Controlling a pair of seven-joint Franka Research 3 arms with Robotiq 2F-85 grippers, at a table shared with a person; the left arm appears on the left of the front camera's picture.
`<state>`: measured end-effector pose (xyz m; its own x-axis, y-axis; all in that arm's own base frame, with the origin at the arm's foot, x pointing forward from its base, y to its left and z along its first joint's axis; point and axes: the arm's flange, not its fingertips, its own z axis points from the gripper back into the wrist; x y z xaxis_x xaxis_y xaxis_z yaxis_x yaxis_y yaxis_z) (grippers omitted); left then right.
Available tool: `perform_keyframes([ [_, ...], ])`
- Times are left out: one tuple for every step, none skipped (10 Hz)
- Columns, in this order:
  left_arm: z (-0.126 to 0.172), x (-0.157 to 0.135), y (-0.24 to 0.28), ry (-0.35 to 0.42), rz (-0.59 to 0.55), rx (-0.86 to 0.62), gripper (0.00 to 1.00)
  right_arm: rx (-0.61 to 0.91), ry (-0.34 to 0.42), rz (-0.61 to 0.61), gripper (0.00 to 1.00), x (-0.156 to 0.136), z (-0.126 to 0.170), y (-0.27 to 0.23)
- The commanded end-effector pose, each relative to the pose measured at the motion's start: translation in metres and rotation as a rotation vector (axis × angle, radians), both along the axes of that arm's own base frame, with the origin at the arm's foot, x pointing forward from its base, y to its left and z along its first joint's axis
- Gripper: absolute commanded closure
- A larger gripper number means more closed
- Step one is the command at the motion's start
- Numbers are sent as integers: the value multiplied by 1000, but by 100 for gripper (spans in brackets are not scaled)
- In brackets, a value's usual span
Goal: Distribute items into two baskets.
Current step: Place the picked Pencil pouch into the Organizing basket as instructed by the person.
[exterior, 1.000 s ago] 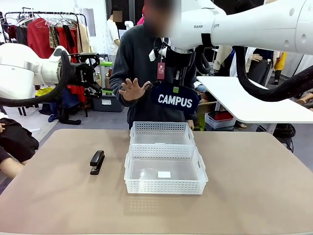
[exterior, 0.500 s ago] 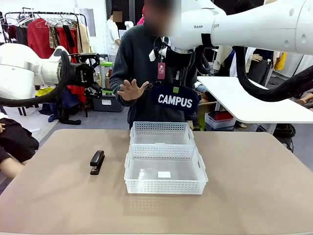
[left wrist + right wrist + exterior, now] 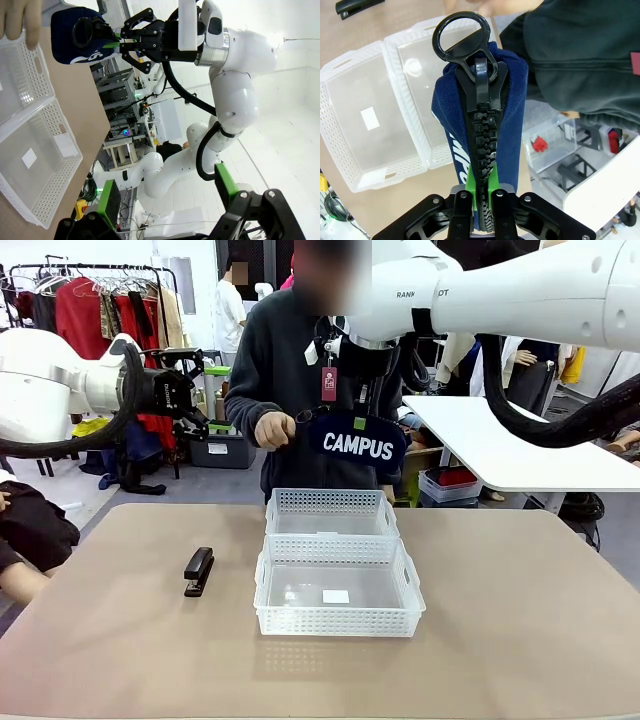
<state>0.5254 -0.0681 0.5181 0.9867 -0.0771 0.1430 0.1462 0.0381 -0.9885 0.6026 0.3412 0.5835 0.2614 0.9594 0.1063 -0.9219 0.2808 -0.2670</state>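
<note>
Navy pouch (image 3: 357, 445), white lettering; black stapler (image 3: 198, 570); translucent-white lattice baskets (image 3: 338, 620).

Clothes rack (image 3: 100, 270), white side table (image 3: 520, 455), perhaps storage bins (image 3: 448, 485)

White "CAMPUS" on navy pouch (image 3: 357, 446); "RANK" on rt arm (image 3: 520, 290).

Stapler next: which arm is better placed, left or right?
Left. The left gripper is open and empty, raised on the side where the stapler lies. The right gripper is shut on the pouch, above the far basket.
</note>
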Motion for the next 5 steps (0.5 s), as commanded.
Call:
perform_keyframes([
  [2,-1,0,-3,1,-1,0,4,-7,0,100,0,4,0],
  [2,-1,0,-3,1,-1,0,4,-7,0,100,0,4,0],
  [2,-1,0,-3,1,-1,0,4,-7,0,100,0,4,0],
  [2,-1,0,-3,1,-1,0,4,-7,0,100,0,4,0],
  [2,-1,0,-3,1,-1,0,4,-7,0,100,0,4,0],
])
